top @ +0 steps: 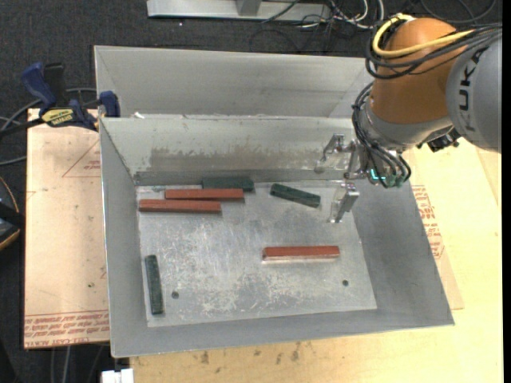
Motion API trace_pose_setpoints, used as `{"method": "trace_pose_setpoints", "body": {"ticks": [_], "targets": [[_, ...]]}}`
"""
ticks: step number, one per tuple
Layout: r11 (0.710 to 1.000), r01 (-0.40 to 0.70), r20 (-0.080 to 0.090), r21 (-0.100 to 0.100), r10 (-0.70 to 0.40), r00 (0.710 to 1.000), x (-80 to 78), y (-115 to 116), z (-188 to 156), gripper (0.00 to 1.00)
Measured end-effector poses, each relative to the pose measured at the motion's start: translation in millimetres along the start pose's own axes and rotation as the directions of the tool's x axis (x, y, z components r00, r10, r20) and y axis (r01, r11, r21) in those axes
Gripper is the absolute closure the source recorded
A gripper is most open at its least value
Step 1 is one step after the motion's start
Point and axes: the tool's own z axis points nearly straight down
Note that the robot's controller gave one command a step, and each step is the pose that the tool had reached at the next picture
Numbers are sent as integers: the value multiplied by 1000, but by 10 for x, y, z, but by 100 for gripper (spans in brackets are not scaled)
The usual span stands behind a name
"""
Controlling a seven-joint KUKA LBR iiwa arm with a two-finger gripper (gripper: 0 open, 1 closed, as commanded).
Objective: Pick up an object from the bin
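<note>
My gripper [338, 179] hangs over the right part of the bin, near the back, open with nothing between its fingers. Just to its left a short dark green bar [294, 195] lies tilted on the bin floor, apart from the fingertips. Below the gripper, toward the front, a red-brown bar [301, 253] lies flat and level.
At the back left lie two long red-brown bars [180, 207] [204, 194] and a dark green bar [228, 185], close together by the back wall. Another dark green bar [153, 284] lies lengthwise at the front left corner. The arm's orange cover sits above the right wall.
</note>
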Motion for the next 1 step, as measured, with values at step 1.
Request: {"method": "trace_pose_setpoints", "body": {"ticks": [1], "targets": [[1000, 1, 8, 1, -1, 1000, -15, 1, -47, 0]]}}
